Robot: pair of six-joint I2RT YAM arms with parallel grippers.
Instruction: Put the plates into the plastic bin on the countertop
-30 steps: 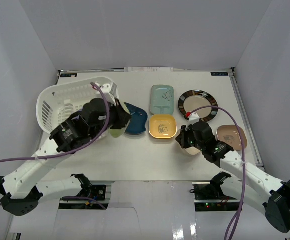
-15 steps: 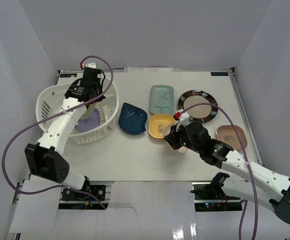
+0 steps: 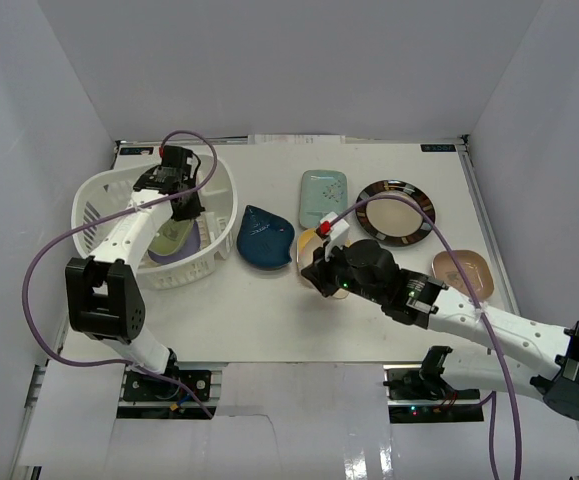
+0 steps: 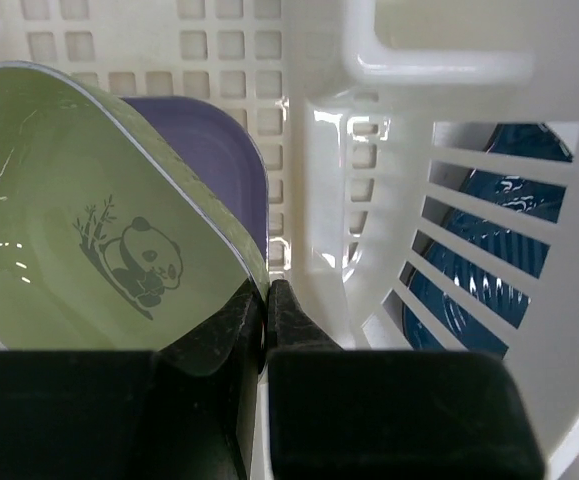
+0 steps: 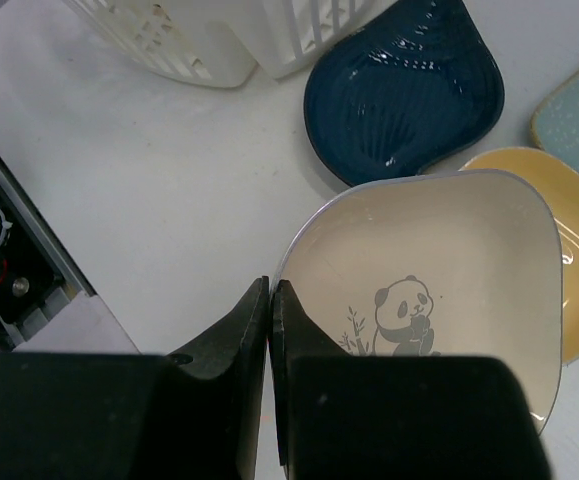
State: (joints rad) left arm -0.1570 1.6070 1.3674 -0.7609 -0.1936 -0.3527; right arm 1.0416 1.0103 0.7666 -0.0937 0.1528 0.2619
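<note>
Green glossy panda plate (image 4: 59,230) pinched by left gripper (image 4: 266,292) inside white slotted bin (image 4: 319,180); cream panda plate (image 5: 439,250) clamped in right gripper (image 5: 269,292), right of bin.

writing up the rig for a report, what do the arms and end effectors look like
The left arm and right arm have white links and black joint housings. A purple cable loops along each, with a red fitting near the wrist. The left end effector and right end effector are black, with two blocky fingers tapering to thin tips.
</note>
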